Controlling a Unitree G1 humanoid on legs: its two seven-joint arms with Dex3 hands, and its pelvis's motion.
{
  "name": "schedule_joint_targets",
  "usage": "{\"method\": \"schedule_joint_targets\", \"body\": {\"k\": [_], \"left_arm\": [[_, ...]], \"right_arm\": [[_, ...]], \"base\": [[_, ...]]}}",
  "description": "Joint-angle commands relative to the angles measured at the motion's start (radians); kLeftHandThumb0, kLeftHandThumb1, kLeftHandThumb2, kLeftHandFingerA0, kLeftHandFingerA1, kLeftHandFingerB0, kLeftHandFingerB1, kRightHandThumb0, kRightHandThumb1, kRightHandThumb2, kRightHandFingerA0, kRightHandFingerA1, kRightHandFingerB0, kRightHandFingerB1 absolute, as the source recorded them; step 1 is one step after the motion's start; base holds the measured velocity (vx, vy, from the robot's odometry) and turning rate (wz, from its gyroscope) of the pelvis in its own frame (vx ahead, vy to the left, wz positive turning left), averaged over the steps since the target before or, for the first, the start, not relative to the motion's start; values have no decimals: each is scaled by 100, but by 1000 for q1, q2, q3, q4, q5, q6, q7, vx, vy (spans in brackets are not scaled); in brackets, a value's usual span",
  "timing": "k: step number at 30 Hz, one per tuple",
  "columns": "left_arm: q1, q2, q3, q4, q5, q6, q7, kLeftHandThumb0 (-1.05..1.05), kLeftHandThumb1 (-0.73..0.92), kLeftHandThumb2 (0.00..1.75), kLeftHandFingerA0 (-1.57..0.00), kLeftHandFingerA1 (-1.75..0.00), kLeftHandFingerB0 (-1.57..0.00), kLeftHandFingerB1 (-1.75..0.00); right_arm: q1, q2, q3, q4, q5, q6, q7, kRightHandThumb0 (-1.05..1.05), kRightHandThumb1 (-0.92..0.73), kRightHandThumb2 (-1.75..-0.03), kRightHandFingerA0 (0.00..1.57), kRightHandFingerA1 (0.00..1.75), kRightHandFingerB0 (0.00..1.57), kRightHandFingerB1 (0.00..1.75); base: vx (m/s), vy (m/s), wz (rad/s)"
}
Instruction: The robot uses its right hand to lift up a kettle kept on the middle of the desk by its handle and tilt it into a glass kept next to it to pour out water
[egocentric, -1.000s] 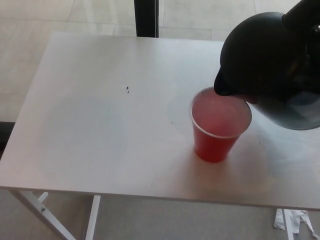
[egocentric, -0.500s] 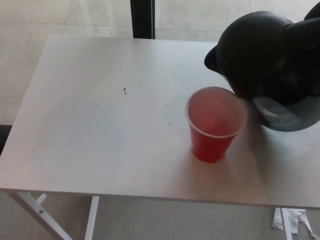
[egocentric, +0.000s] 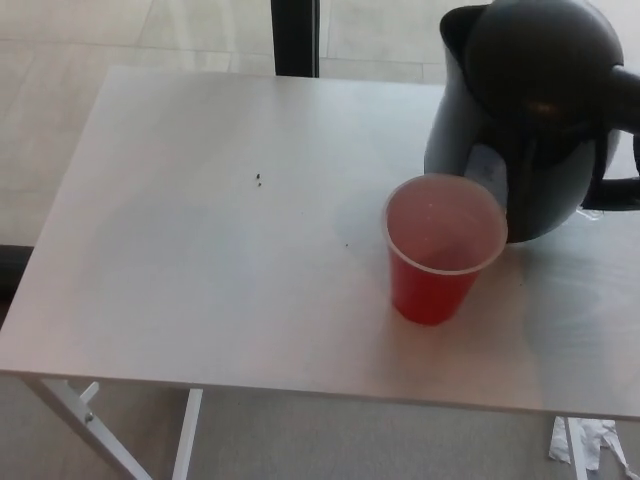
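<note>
Kettle (egocentric: 530, 110) now stands upright behind the red cup (egocentric: 440, 250), no longer tilted over it; whether the right hand grips it is unclear.

Looks like an office or test room, not a kitchen. Plain white folding-style desk (egocentric: 200, 260) on thin white metal legs (egocentric: 185, 435), nothing homey on it. Pale tiled floor (egocentric: 60, 40) behind it, grey carpet (egocentric: 350, 440) under the near edge. A dark vertical post (egocentric: 295, 37) stands past the far edge. No robot hand shows here to place things against.
</note>
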Motion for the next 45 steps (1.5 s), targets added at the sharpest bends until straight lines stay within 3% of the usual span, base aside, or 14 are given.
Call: {"method": "schedule_joint_targets", "body": {"k": [1,45], "left_arm": [[15,18,5,0,7,-28,-6,-81,87,66,-42,-48,-27,-37],[33,16,6,3,7,-32,-8,-81,87,66,-42,-48,-27,-37]], "right_arm": [[28,-14,-9,21,36,11,-7,-23,-49,-102,122,134,84,94],[46,-36,30,25,70,17,-37,-23,-49,-102,122,134,84,94]], "base": [[0,0,0],[0,0,0]]}}
